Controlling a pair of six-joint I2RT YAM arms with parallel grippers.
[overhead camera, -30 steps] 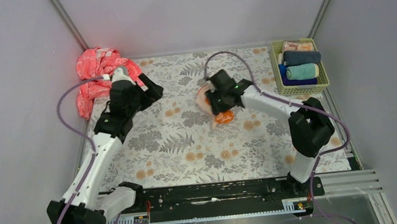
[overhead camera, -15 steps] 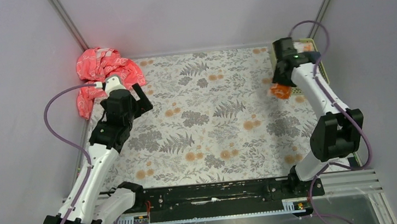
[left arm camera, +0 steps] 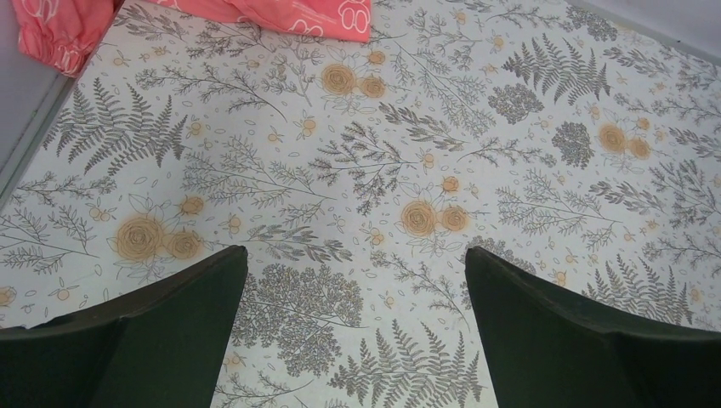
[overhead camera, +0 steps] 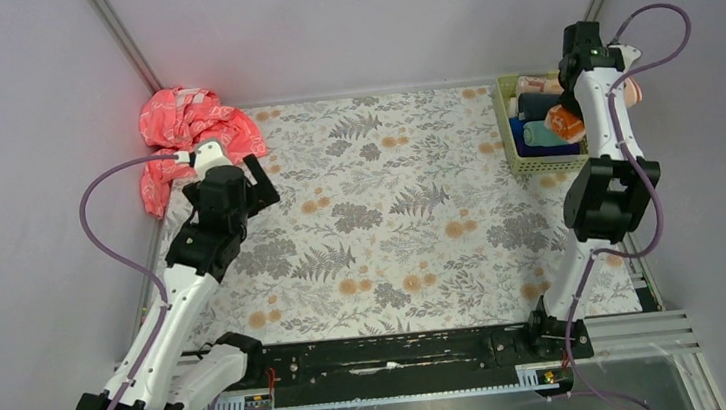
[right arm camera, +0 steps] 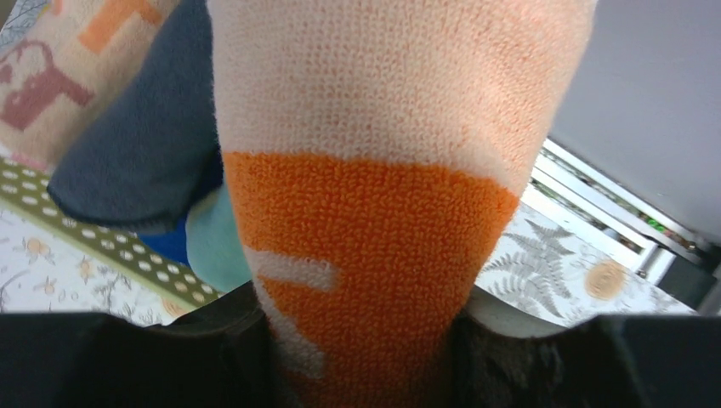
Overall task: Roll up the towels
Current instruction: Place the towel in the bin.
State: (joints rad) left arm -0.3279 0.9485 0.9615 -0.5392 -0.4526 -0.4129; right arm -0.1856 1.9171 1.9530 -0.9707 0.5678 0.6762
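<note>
Walls (overhead camera: 352,25) of plain grey enclose the fern-and-flower-patterned table (left arm camera: 510,110). The left claw (left arm camera: 353,263) hangs released over it, with a crumpled red cloth (left arm camera: 281,13) just ahead of its fingers. The right claw (right arm camera: 366,340) is clenched on the orange-and-peach towel (right arm camera: 374,221), with the green basket (right arm camera: 102,242) and its mint-teal towel (right arm camera: 212,246) just beneath.

An orange and peach towel (right arm camera: 383,195) is clamped between the jaws of the right gripper (right arm camera: 366,357). Behind it, a navy towel (right arm camera: 136,144) and a teal towel (right arm camera: 212,246) are seen inside a green perforated basket (right arm camera: 93,238).
</note>
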